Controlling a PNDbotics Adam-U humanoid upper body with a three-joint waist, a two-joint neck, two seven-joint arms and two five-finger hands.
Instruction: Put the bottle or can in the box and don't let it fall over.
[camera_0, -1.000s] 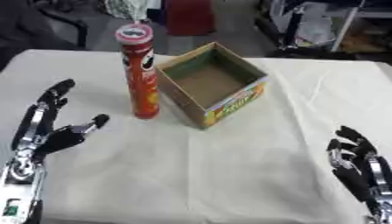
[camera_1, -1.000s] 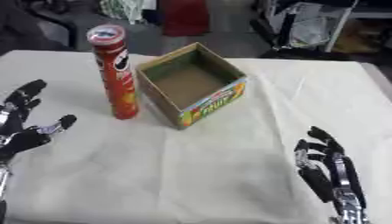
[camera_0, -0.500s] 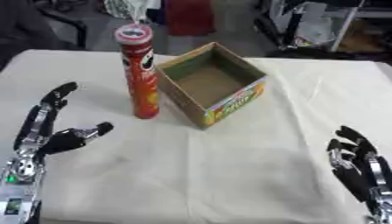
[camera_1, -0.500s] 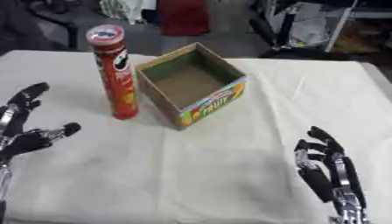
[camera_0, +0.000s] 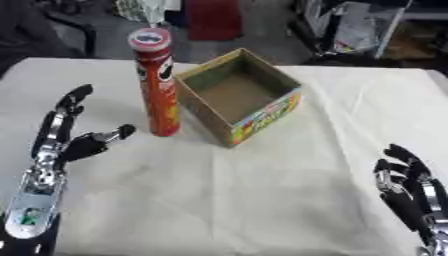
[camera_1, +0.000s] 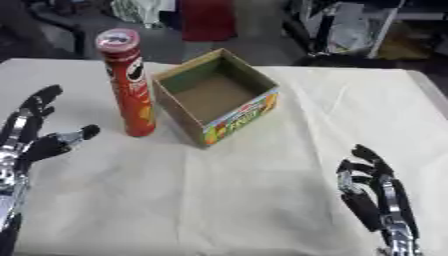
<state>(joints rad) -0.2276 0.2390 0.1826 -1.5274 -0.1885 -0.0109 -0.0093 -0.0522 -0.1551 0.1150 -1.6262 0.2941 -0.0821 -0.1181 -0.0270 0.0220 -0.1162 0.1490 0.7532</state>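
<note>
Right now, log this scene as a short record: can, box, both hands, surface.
can: red can, upright on the cloth, just left of the box, not yet inside
box: open cardboard box, empty, printed side facing the robot
left hand: left hand open, fingers spread, left of the can, apart from it
right hand: right hand open, idle at the lower right, fingers up
surface: table under a cream cloth

Little lettering can be read; the tall red can (camera_0: 157, 85) carries a round logo face on its side, with no wording legible; the open cardboard box (camera_1: 213, 97) has large coloured letters along its front panel, too blurred to spell out with confidence; no numbers or signs are readable.
</note>
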